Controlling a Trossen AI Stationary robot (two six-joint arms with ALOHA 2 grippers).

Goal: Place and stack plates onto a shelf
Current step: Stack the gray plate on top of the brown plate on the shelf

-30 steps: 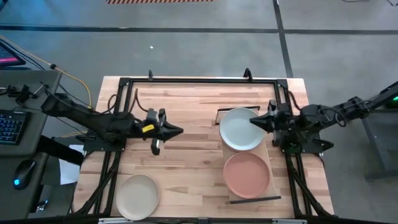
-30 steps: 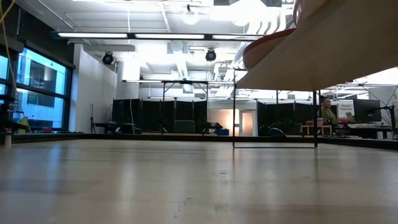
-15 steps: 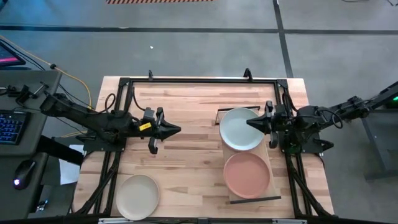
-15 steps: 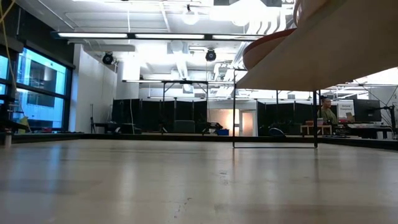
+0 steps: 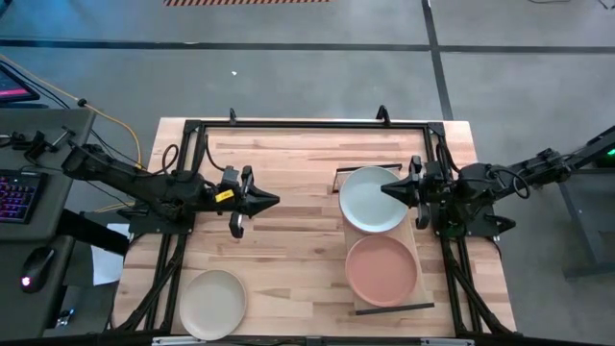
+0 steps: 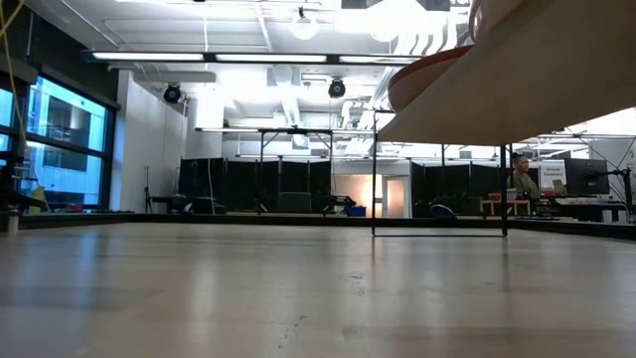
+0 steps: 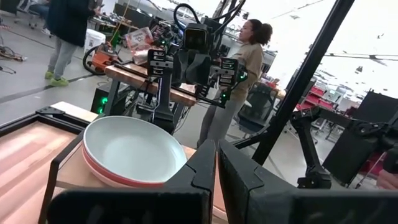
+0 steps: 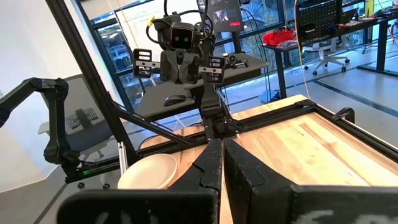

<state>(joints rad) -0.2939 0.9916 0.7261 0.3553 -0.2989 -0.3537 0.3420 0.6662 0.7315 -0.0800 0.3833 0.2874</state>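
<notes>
The shelf (image 5: 415,234) is a light-wood board with dark end rails on the table's right half. A pale blue-grey plate (image 5: 370,202) lies at its far end, on top of a pink plate (image 7: 99,171). A terracotta plate (image 5: 381,270) lies at its near end. A pale sage-cream plate (image 5: 212,303) rests flat on the table's near-left corner. My right gripper (image 5: 383,189) is shut and points left, level over the blue-grey plate's right rim without touching it. My left gripper (image 5: 277,202) is shut and hovers over the table's middle left, pointing right.
A black metal frame (image 5: 288,123) runs along the table's far edge and down both sides. Bare wood (image 5: 298,250) lies between the shelf and the sage-cream plate. People (image 7: 245,68) stand in the room beyond the table. In the low view the shelf's underside (image 6: 527,80) fills the upper right.
My left gripper has drawn back a little toward the table's left edge. My right gripper has shifted slightly leftward over the blue-grey plate. Both stayed shut. The plates have kept their places.
</notes>
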